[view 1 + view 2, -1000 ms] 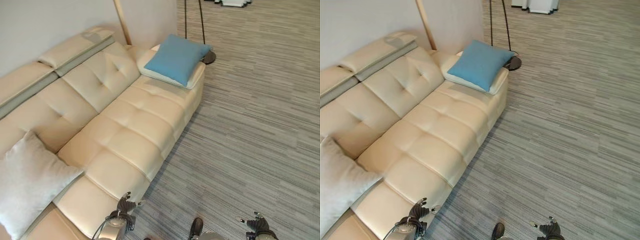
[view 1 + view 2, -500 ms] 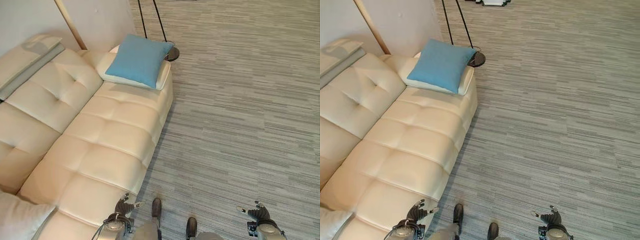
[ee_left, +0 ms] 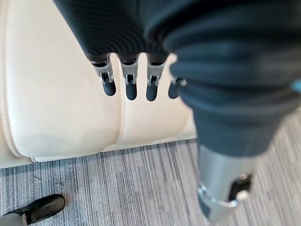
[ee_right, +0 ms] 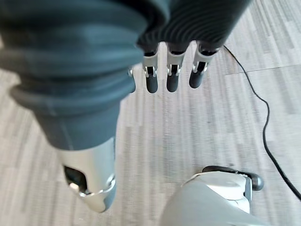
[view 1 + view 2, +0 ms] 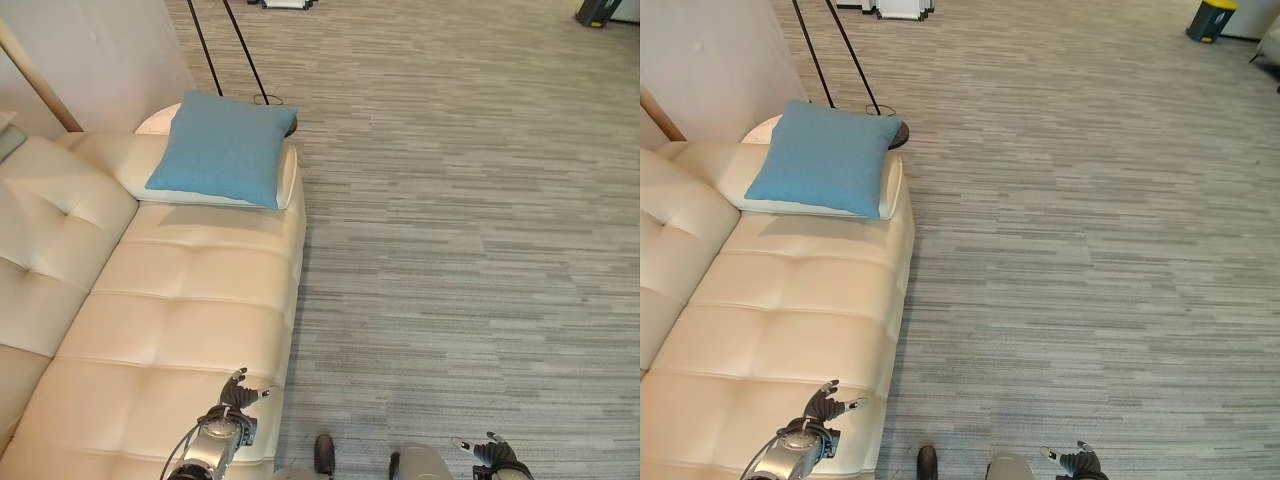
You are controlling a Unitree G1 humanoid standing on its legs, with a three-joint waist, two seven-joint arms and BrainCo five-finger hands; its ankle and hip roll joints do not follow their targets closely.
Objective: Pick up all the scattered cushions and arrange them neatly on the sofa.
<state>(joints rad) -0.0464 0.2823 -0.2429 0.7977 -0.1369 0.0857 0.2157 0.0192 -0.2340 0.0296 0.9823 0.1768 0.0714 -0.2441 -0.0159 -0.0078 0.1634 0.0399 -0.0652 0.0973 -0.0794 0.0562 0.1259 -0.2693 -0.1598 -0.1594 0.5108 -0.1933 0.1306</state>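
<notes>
Since the earlier frames the head camera has swung toward the robot's right: the grey-white cushion at the sofa's left end has left the view, and more striped carpet shows. No object has changed place. One blue cushion lies flat on the cream armrest pad at the far end of the sofa, well ahead of the left hand and touching neither hand. Just beyond that cushion, two thin black rods rise from a round dark base on the floor. Left hand: low over the front edge of the sofa seat, fingers straight and slightly apart, thumb held off to the side, holding nothing. Right hand: well to the right of the left hand, over bare carpet, fingers extended and relaxed, thumb apart, also empty. A dark bin with a yellow top stands far ahead of the right hand.
</notes>
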